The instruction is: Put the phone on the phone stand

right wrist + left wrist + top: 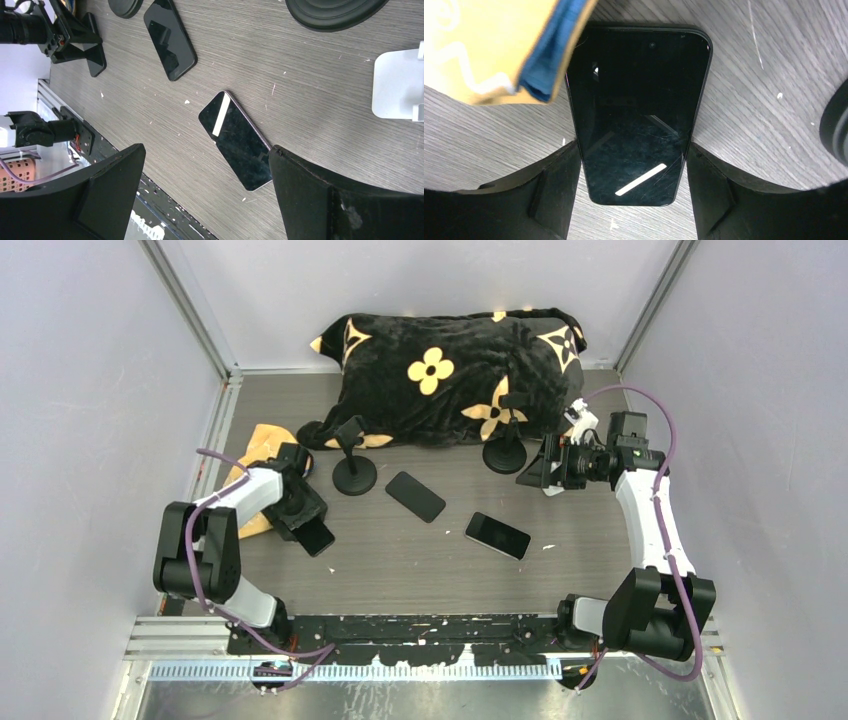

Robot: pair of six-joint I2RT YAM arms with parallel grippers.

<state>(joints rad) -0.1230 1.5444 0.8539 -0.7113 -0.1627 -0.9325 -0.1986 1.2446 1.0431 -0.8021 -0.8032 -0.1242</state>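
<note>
Three black phones are on the wooden table. My left gripper is shut on the left phone, its fingers pressed against both long edges near the lower end; the phone looks flat on the table. A second phone lies mid-table, and a third phone lies to its right. Two black phone stands rise in front of the blanket, the left stand and the right stand. My right gripper hangs open beside the right stand, holding nothing.
A black blanket with yellow flowers fills the back of the table. A yellow cloth lies right beside my left gripper, overlapping the held phone's top corner. A white object sits near the right gripper. Grey walls enclose three sides.
</note>
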